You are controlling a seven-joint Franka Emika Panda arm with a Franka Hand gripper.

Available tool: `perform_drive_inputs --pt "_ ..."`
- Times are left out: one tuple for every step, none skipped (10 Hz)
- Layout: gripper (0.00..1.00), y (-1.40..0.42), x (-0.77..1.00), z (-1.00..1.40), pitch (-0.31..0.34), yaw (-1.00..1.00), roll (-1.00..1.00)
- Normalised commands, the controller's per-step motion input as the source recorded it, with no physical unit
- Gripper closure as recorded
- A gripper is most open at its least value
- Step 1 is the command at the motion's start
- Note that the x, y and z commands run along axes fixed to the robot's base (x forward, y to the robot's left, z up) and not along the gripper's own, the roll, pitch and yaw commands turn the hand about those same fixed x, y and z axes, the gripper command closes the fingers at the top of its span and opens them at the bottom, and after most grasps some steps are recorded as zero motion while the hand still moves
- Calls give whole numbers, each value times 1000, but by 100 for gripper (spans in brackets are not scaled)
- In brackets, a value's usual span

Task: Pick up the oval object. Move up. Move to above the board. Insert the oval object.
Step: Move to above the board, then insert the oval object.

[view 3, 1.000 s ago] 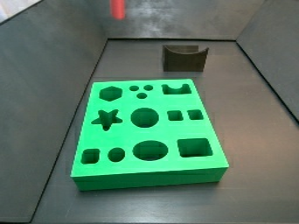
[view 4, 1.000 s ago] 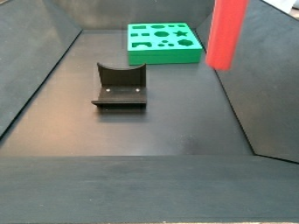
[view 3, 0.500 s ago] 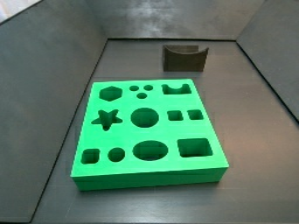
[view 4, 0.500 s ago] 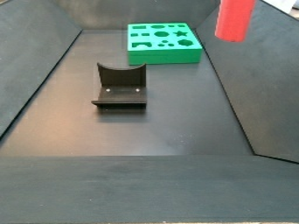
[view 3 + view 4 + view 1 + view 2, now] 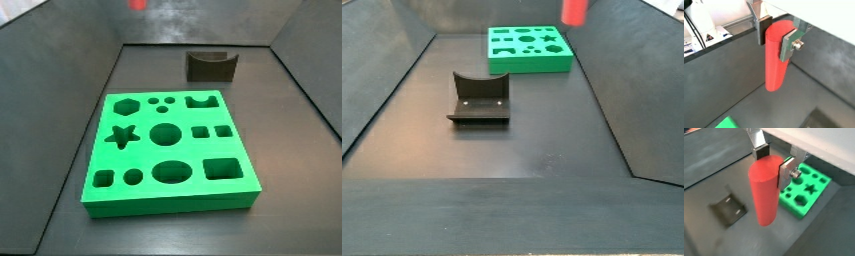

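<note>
My gripper is shut on the oval object, a tall plain red peg that hangs upright from the jaws, also in a wrist view. The silver fingers press its top from both sides. In both side views only the peg's lower tip shows at the upper edge; the gripper is out of frame there. The peg is high above the floor. The green board with many shaped holes lies flat on the floor, also in a side view and a wrist view.
A dark fixture stands on the floor apart from the board, also in a side view and a wrist view. Sloped grey walls ring the dark floor.
The red peg has risen and shifted toward the board; in both side views less of it shows at the upper edge than before. The board and fixture have not moved.
</note>
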Motion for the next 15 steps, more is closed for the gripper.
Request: perform_drive_inputs --pt "100 -1000 270 -11 62 -229 -79" --pt "100 -1000 275 -10 65 -146 -70" --pt "100 -1000 284 -7 68 -58 -43" --pt "100 -1000 288 -5 70 -28 -31" --pt "100 -1000 306 -3 72 -9 0" --pt "100 -1000 334 -2 77 5 5" --pt "100 -1000 363 -4 81 3 25" --pt "100 -866 344 -4 82 4 42" --pt "100 -393 222 -6 87 5 79" --pt "100 -185 150 3 89 9 78" --pt "100 -100 0 11 -63 0 60" --pt "100 0 -11 0 -4 0 0" --pt "100 -23 29 0 0 0 0" --pt "100 -57 0 0 -46 -151 0" --pt "100 -137 103 0 -53 -849 0"
